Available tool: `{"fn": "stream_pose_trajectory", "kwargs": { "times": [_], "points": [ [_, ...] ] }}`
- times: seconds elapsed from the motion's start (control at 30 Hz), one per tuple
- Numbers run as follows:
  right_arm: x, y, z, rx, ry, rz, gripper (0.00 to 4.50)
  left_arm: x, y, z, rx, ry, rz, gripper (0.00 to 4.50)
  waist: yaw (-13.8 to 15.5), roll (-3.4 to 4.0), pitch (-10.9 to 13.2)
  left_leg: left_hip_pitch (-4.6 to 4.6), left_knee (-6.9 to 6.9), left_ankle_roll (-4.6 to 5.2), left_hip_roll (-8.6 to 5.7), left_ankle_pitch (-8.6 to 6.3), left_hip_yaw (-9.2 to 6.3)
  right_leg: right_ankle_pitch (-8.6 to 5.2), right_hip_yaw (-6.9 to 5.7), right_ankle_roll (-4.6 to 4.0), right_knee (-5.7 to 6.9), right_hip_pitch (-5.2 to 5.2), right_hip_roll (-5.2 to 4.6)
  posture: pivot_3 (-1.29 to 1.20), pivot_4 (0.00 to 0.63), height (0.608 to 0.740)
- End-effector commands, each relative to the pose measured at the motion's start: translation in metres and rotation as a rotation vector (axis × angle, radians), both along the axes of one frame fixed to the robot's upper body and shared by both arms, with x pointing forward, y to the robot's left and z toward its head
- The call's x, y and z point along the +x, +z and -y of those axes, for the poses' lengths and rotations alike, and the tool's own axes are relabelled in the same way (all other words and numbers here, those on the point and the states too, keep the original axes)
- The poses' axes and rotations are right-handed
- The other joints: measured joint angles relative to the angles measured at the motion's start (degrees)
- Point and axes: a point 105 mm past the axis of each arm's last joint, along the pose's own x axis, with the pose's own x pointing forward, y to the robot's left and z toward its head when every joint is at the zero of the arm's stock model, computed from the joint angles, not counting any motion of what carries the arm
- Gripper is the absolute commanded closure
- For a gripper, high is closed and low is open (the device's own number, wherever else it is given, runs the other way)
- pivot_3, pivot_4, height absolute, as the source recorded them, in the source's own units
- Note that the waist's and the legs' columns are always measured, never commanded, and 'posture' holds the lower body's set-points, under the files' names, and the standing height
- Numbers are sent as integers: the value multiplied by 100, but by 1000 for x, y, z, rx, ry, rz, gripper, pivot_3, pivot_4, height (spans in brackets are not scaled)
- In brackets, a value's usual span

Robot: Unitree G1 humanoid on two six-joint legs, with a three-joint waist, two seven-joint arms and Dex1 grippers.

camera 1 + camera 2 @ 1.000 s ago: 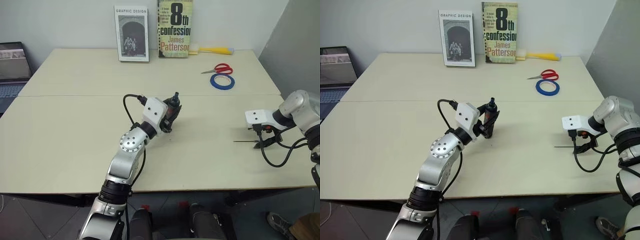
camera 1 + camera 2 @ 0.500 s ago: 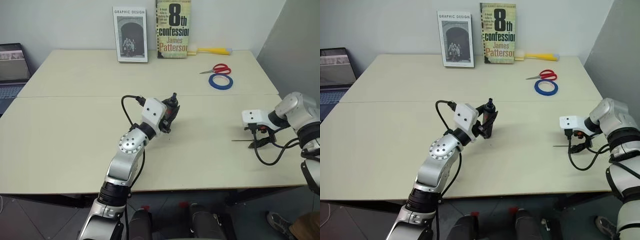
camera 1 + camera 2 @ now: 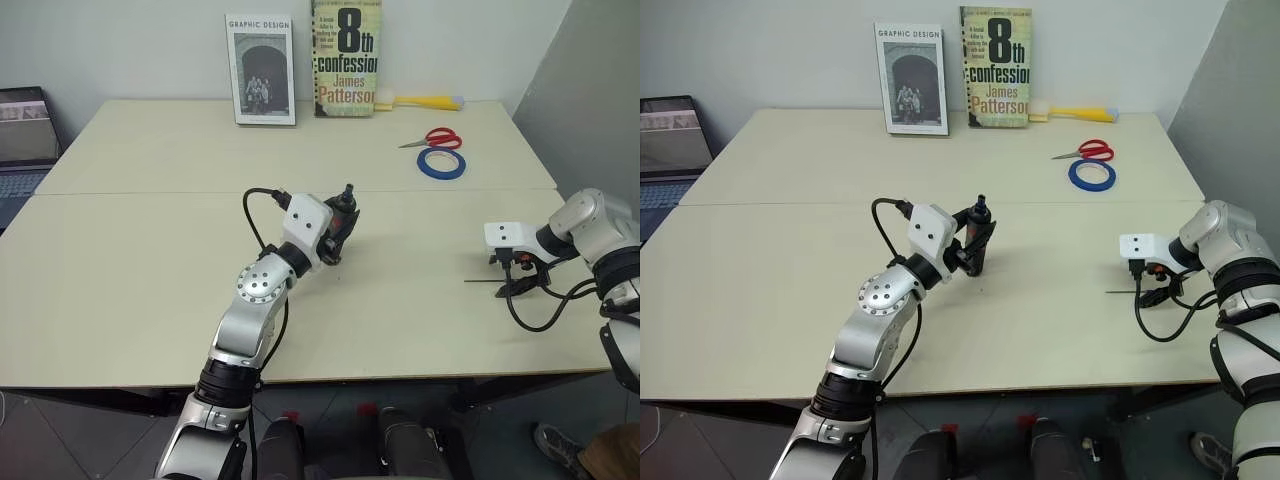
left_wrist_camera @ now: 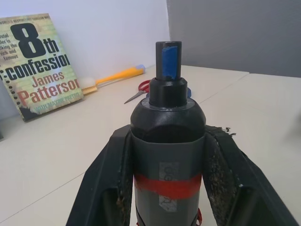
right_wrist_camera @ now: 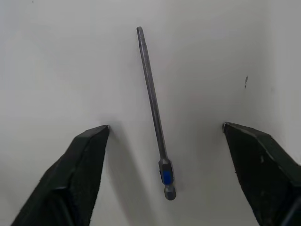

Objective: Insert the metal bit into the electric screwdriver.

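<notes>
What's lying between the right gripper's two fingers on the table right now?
The metal bit lies flat on the table between the open right gripper's fingers, touching neither, with bare tabletop either side. The right wrist view shows it.

**Pale tables against a white wall**

Two cream tables [image 3: 150, 260] meet along a seam. At twelve o'clock a white wall [image 3: 130, 45] backs them; at two o'clock stands a grey partition [image 3: 590, 90]. A laptop [image 3: 25, 135] sits at nine o'clock. Grey floor [image 3: 90, 440] lies below.
</notes>
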Motion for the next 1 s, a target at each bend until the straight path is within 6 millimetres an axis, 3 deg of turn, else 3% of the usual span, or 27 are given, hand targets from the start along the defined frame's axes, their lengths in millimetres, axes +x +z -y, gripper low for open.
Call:
{"fn": "stream_pose_trajectory", "kwargs": {
  "times": [0.03, 0.2, 0.47, 0.83, 1.0],
  "points": [
    [-3, -2, 4, -10, -12, -24, 1432, 1, 5, -2, 1, 5, 19, 2857, 0, 0, 0, 0, 0, 0, 0, 0, 0, 0, 0, 0, 0, 0, 0, 0, 150, 740],
    [-3, -2, 3, -16, -8, -31, 2448, 1, 5, -2, 5, 6, 22, 2857, 0, 0, -1, 1, 0, 0, 0, 0, -1, 0, 0, 0, 0, 1, 0, 0, 150, 740],
    [-6, -4, 5, -38, 2, -53, 4443, 2, 6, -3, 6, 12, 27, 2857, 0, 0, -1, 2, 1, 0, 0, 0, -1, 1, 0, 1, 2, 2, 0, 0, 150, 740],
    [-4, 2, -1, -15, 19, -46, 4500, 3, 7, -6, 9, 16, 31, 2857, 0, 0, -1, 2, 1, 0, 0, 0, -2, 1, 0, 1, 2, 3, 1, 0, 150, 740],
    [3, 25, -19, 123, 26, 20, 4500, 6, 11, -7, -13, 18, 28, 2857, -20, 1, 0, 2, 1, 0, 0, 0, -1, 3, 0, 2, 2, 2, 1, 0, 150, 740]
  ]
}}
